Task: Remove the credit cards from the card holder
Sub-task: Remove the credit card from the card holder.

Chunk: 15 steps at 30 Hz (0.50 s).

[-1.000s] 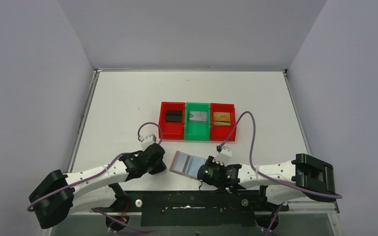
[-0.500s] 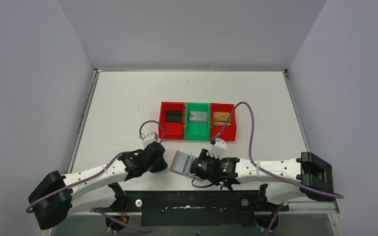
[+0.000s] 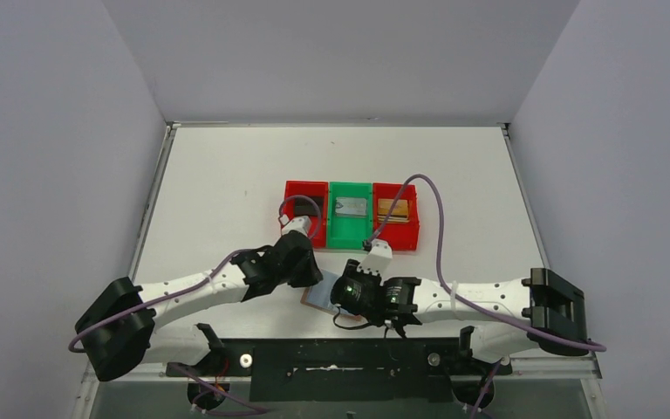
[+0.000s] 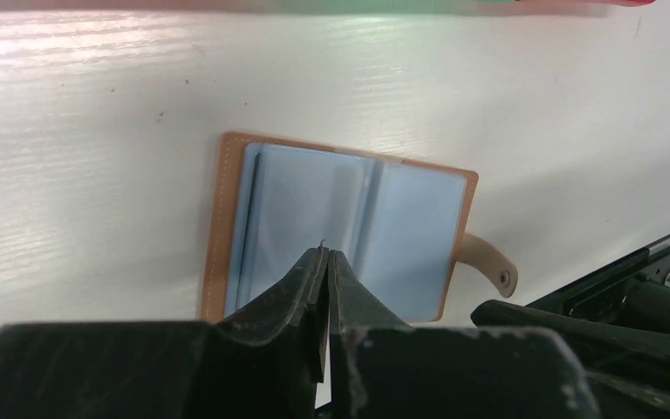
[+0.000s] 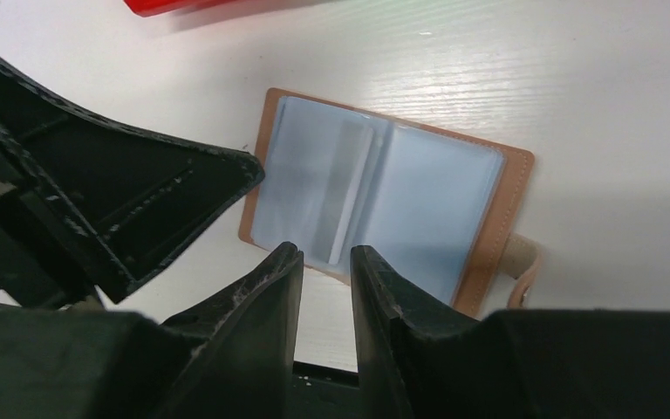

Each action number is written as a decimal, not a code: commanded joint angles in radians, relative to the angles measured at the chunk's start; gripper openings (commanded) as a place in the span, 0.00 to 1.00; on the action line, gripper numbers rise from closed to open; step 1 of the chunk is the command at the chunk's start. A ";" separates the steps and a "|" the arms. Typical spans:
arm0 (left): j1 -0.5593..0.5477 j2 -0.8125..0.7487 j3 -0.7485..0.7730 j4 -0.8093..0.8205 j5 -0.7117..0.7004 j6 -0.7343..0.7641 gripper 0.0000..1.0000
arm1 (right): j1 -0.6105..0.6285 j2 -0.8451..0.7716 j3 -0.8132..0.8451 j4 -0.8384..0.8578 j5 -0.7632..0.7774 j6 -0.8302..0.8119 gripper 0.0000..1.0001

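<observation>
The card holder (image 4: pixel 419 218) lies open and flat on the table, tan leather with a grey-blue lining and its snap tab to one side. My left gripper (image 4: pixel 327 254) is shut, nothing showing between its fingers, with its tips over the holder's middle fold. My right gripper (image 5: pixel 324 254) is open by a narrow gap and empty, its tips at the holder's (image 5: pixel 436 209) near edge. A pale card (image 5: pixel 345 188) sits in a sleeve by the fold. From above, both grippers cover most of the holder (image 3: pixel 317 298). Other credit cards lie in bins: silver (image 3: pixel 350 207) and gold (image 3: pixel 393 208).
Three bins stand in a row behind the holder: red (image 3: pixel 304 232), green (image 3: pixel 350 236), red (image 3: pixel 399 237). The left arm's cable loops over the left red bin. The table's near edge and black rail (image 5: pixel 314 384) run just below the holder.
My left arm has swung right and forward, bringing its shut gripper over the holder. My right gripper has slid left toward the holder's near edge and opened slightly.
</observation>
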<state>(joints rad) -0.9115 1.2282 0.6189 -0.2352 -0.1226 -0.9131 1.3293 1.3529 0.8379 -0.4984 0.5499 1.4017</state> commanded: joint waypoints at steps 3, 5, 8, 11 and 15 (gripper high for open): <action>-0.005 -0.033 0.019 0.009 -0.041 0.001 0.13 | -0.027 -0.147 -0.206 0.214 0.008 0.021 0.40; 0.002 -0.063 -0.015 0.017 -0.043 -0.009 0.19 | -0.065 -0.181 -0.251 0.249 -0.033 0.021 0.42; 0.012 -0.066 -0.038 0.003 -0.041 -0.017 0.26 | -0.125 -0.183 -0.253 0.195 -0.077 0.024 0.42; 0.018 -0.045 -0.053 0.005 -0.028 -0.020 0.36 | -0.141 -0.171 -0.242 0.144 -0.089 0.042 0.43; 0.019 -0.010 -0.074 0.040 0.005 -0.018 0.38 | -0.182 -0.140 -0.271 0.190 -0.158 0.038 0.49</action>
<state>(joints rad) -0.8982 1.1934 0.5564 -0.2420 -0.1440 -0.9276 1.1820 1.1942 0.5728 -0.3573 0.4450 1.4296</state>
